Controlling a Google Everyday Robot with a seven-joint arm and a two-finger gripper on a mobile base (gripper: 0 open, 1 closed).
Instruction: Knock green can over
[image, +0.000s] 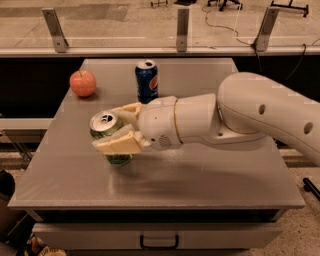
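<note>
Gripper (111, 131) is clenched on the upright green can (104, 121) at 9 o'clock on the table (200, 175), arm entering from 3 o'clock, so we'd tip it toward 9.

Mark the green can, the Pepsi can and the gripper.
green can (106, 120), camera view, on its silver top.
Pepsi can (146, 84), camera view, on its blue side.
gripper (106, 130), camera view, on the middle of its grasp, clamped on the green can, nearer the camera than the Pepsi can.
</note>
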